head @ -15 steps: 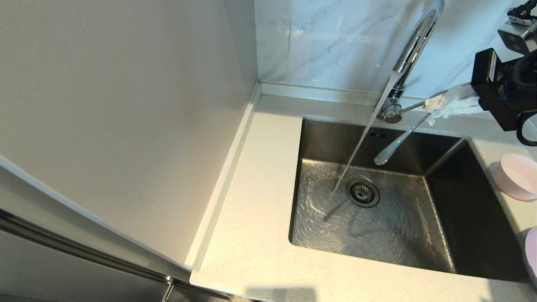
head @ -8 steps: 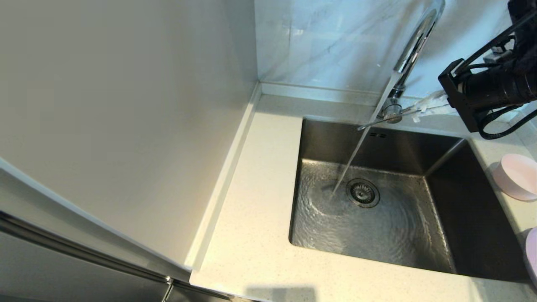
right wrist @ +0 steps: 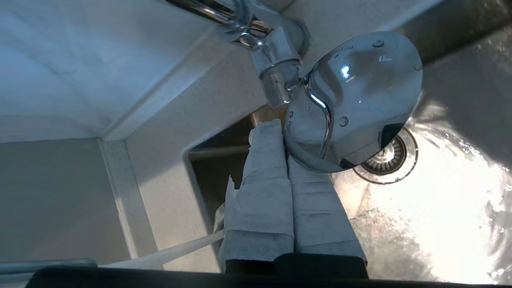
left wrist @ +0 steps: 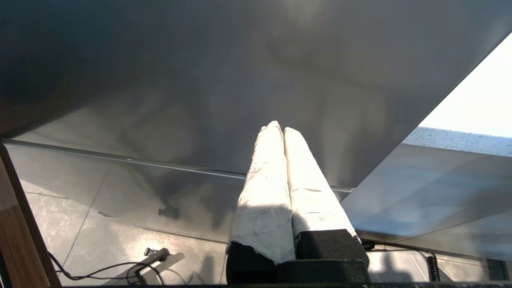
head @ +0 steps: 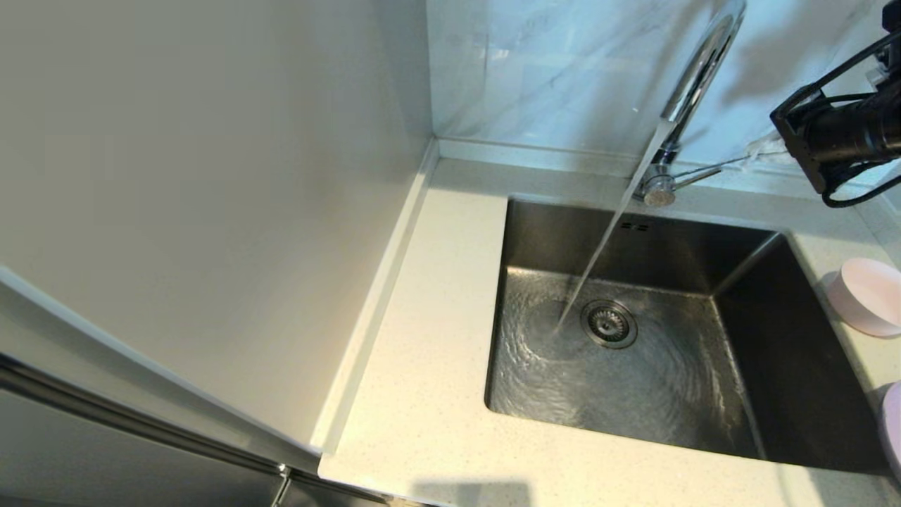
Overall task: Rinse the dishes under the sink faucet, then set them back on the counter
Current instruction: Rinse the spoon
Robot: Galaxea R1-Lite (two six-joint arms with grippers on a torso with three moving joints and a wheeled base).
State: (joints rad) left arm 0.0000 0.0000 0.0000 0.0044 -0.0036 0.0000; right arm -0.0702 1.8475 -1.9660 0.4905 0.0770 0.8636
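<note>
Water runs from the chrome faucet (head: 693, 77) into the steel sink (head: 774, 366), landing beside the drain strainer (head: 609, 324). My right gripper (head: 764, 149) hovers at the back right, near the faucet's base and lever. In the right wrist view my right gripper (right wrist: 280, 132) is shut on the silver spoon (right wrist: 352, 100), whose wet bowl hangs above the basin beside the faucet base (right wrist: 272, 60). On the counter (head: 436, 394) right of the sink stand the pink bowl (head: 869, 296) and an edge of the lavender plate (head: 894, 422). My left gripper (left wrist: 279, 127) is shut on nothing, parked low beside a grey panel.
A tall white panel (head: 211, 211) walls off the counter's left side. The marbled backsplash (head: 549, 70) stands right behind the faucet. The water stream (head: 598, 260) slants across the basin's middle. Cables (left wrist: 120, 268) lie on the floor below my left arm.
The spoon hung down into the sink a second ago; my right arm has lifted it out and drawn back to the right. Water keeps running.
</note>
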